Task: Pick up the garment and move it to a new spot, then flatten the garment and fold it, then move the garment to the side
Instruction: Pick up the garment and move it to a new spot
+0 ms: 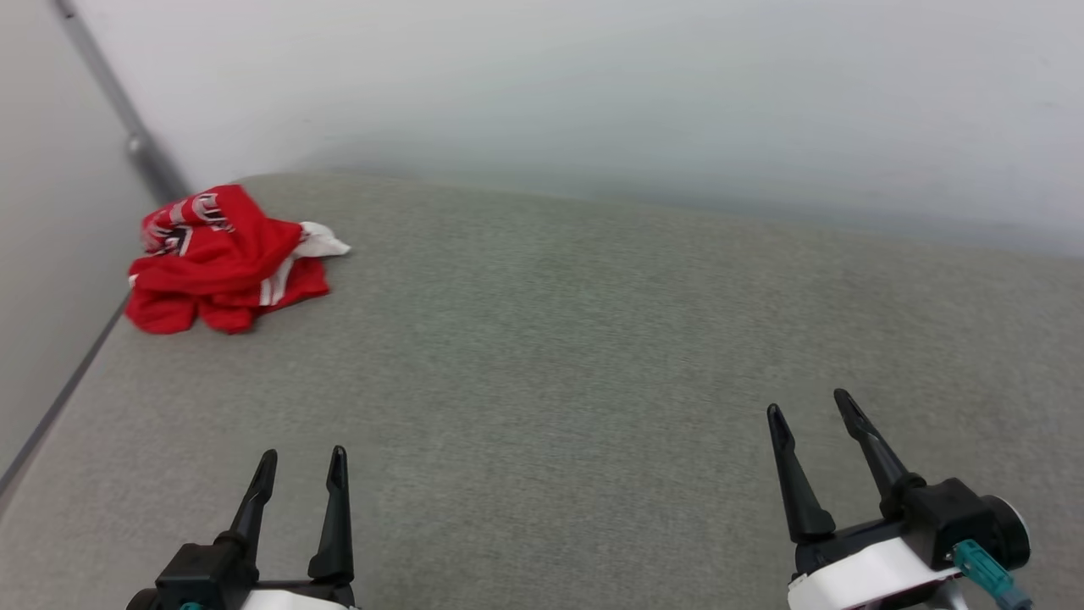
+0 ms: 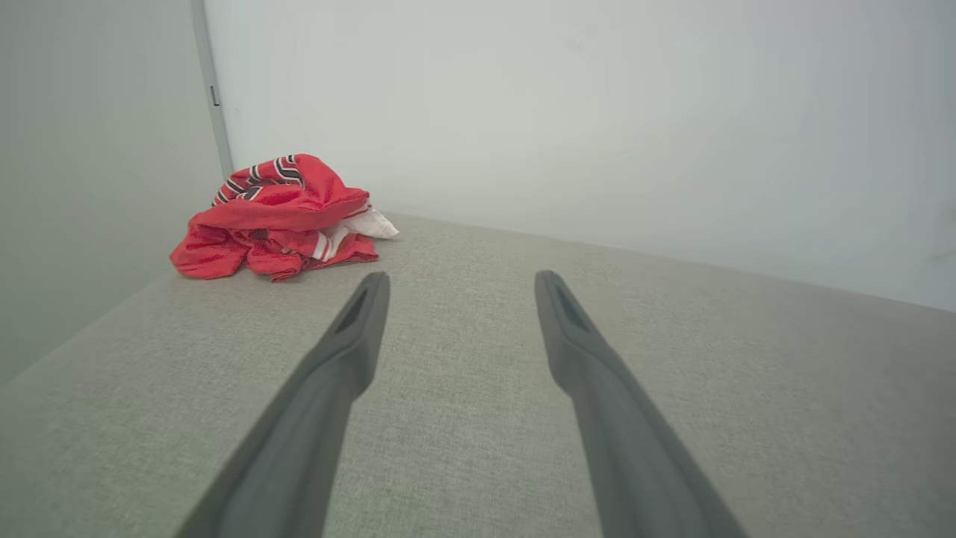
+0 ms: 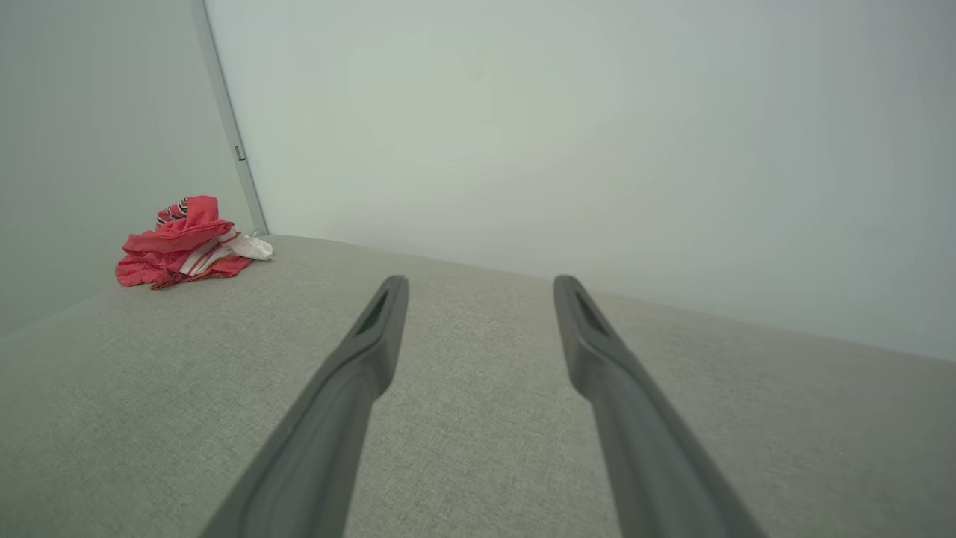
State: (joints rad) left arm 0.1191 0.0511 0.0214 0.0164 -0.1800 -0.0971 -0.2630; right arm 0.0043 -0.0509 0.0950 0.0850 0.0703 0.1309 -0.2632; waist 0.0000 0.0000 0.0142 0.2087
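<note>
The garment [image 1: 222, 261] is a crumpled red heap with a white sleeve and striped trim, lying at the far left corner of the grey fabric surface [image 1: 550, 356]. It appears as the garment [image 2: 278, 218] in the left wrist view and, smaller, as the garment [image 3: 187, 243] in the right wrist view. My left gripper [image 1: 302, 462] hovers open at the near left, well short of the heap. At the near right my right gripper [image 1: 809, 405] is open too, far from the cloth. Nothing lies between either pair of fingers.
White walls close off the surface at the back and along the left side. A grey vertical rail [image 1: 127, 127] runs up the corner just behind the heap. The surface's left edge [image 1: 59, 398] drops away beside the wall.
</note>
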